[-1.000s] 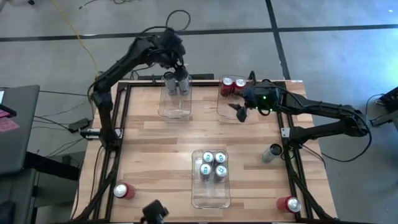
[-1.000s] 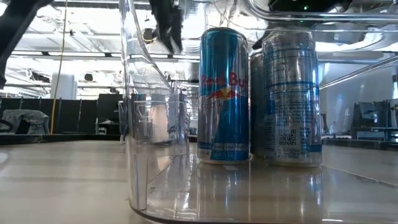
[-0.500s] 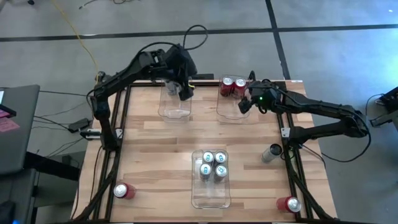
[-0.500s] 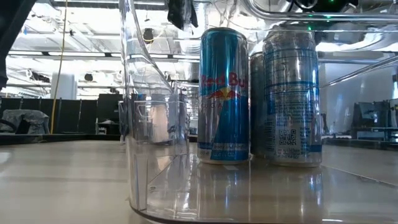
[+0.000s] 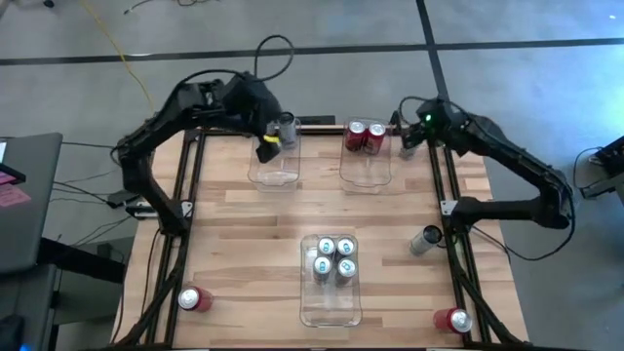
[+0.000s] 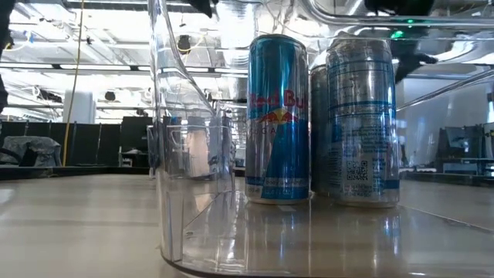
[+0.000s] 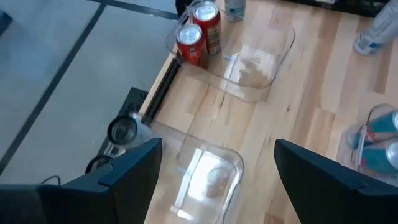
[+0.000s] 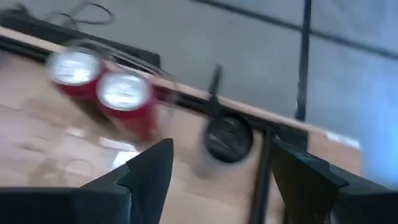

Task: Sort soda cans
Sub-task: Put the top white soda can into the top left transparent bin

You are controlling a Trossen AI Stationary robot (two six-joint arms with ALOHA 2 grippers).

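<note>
Currently | clear plastic bins (image 5: 331, 297) | cylindrical metal soda cans (image 5: 332, 258) | wood-plank table (image 5: 244, 239)

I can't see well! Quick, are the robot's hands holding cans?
Left gripper: open, holding nothing.
Right gripper: open, holding nothing.

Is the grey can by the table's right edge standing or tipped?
Standing: the grey can is upright, its top showing from above.

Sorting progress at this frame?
Done: four blue cans fill the centre bin, two red cans stand in the right bin, two grey cans in the left bin. Both pincers, left and right, are empty. Left: loose red cans and, grey can.
</note>
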